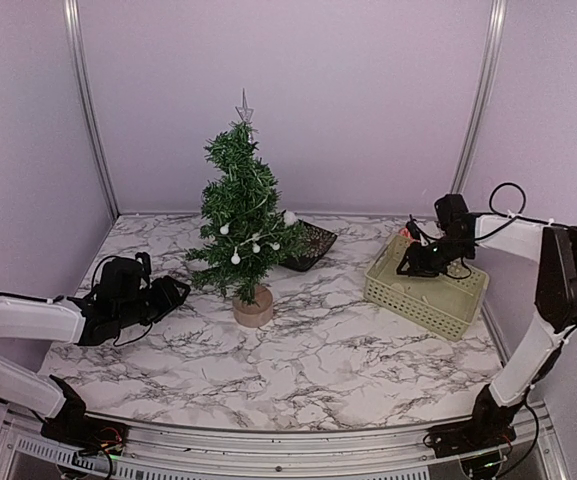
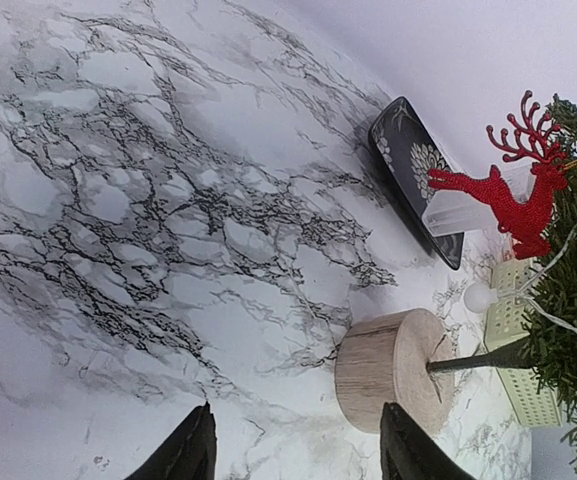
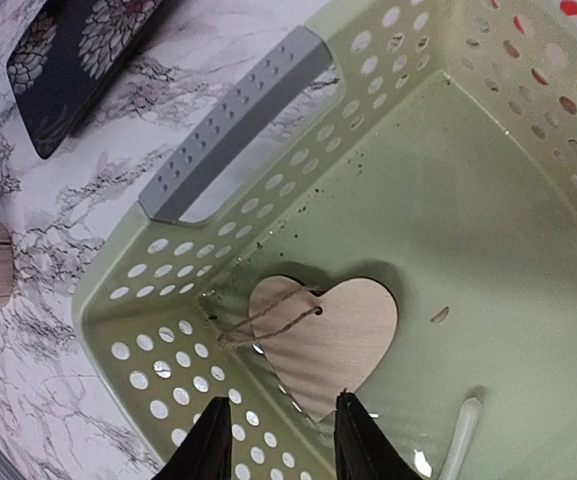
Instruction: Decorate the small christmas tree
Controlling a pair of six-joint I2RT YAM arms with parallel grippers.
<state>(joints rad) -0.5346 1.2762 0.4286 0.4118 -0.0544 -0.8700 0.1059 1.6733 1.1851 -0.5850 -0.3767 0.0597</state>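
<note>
The small christmas tree (image 1: pixel 240 215) stands left of centre on its round wood base (image 1: pixel 253 306), with a silver star (image 1: pixel 244 108) on top and white bulbs on a string. A red reindeer (image 2: pixel 508 195) hangs in its branches. My left gripper (image 1: pixel 173 295) hovers low just left of the base (image 2: pixel 393 370), open and empty (image 2: pixel 298 452). My right gripper (image 1: pixel 418 262) reaches down into the green basket (image 1: pixel 418 300). Its jaws stand open (image 3: pixel 283 442) just above the tip of a wooden heart (image 3: pixel 323 340) with a twine loop, lying on the basket floor.
A black patterned tray (image 1: pixel 308 245) lies behind the tree, also visible as the black tray (image 2: pixel 408 170) (image 3: pixel 78 50). The basket has perforated walls (image 3: pixel 168 300) and a grey handle (image 3: pixel 233 120). A white object (image 3: pixel 458 440) lies near the heart. Purple walls enclose the marble table.
</note>
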